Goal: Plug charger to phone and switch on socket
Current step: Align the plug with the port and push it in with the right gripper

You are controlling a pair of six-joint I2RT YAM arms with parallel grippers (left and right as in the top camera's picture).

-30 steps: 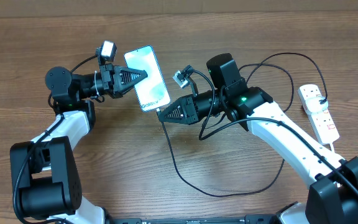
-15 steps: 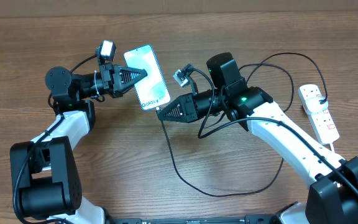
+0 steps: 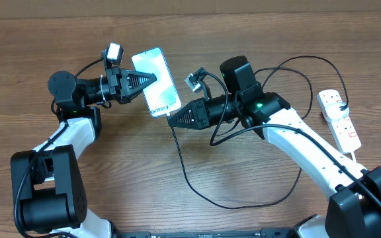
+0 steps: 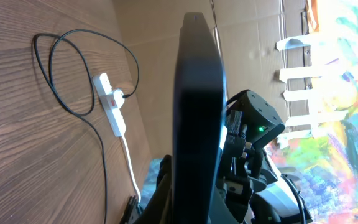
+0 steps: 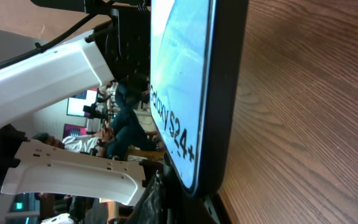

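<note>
Jaws clamped on both sides, we see left gripper (image 3: 149, 79) pinching the phone (image 3: 160, 87) above the table (image 3: 124, 178), right gripper (image 3: 171, 119) holding the charger (image 3: 184, 168) tip at its bottom end, socket (image 3: 339, 119) far right.

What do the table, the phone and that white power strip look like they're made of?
Table: wood or wood-look laminate, matte, brown grain lines.
Phone: glossy glass front, judging by screen reflections; dark frame, material unclear.
Power strip: probably smooth white plastic, with red switches.
</note>
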